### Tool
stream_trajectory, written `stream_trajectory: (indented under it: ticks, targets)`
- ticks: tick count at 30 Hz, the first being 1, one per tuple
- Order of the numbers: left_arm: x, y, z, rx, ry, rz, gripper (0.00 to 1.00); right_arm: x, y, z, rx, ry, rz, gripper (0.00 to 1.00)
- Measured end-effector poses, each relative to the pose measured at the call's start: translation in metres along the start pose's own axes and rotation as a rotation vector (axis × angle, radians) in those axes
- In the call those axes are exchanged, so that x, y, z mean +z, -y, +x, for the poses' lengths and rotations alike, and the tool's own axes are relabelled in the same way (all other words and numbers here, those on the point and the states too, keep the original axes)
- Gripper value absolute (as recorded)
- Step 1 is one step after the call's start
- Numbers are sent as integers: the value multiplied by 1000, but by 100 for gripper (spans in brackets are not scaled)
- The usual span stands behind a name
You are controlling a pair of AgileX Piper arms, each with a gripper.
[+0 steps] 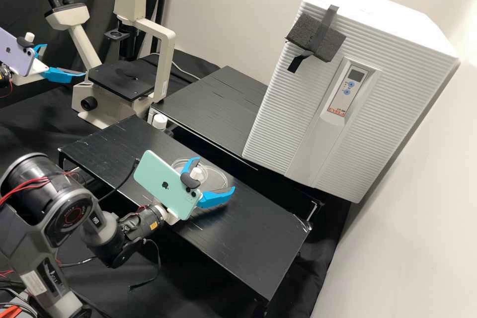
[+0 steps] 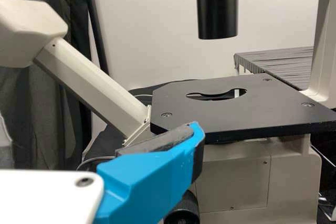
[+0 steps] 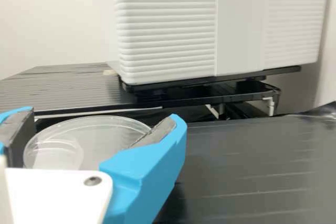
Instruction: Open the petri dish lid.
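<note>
Rate the task as at the stage of setting the lid down, with the lift apparently done. In the high view, see the right hand low over the black counter, closed on the petri dish lid. In the right wrist view, find the same clear lid between the two blue fingers, apparently held above the counter. Cannot distinguish lid from base through the clear plastic; judge the lid as already off the base.

Left to do, by judgement: set the lid down beside the base.

See the left hand spread, with nothing between its fingers, near the microscope and well apart from the dish. Probably not required for this step.

Count as follows:
- Hands: two, with two fingers each.
- Petri dish: one, by best judgement; note a smaller round outline inside the rim, of uncertain origin.
- Microscope: one.
- White ribbed cabinet: one.
- Phones: two, green and purple, one mounted at each hand.
</note>
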Motion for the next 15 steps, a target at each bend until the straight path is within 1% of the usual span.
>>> stream_trajectory:
  ticks: [1,5,8,15]
  targets:
    - [0,0,0,0,0,0,100,1,0,0,2,5,6,0]
    - [0,0,0,0,0,0,100,6,-2,1,10,32,13,0]
    - [0,0,0,0,0,0,100,10,-3,2,15,53,12,0]
    - [0,0,0,0,0,0,100,16,-2,6,29,70,14,0]
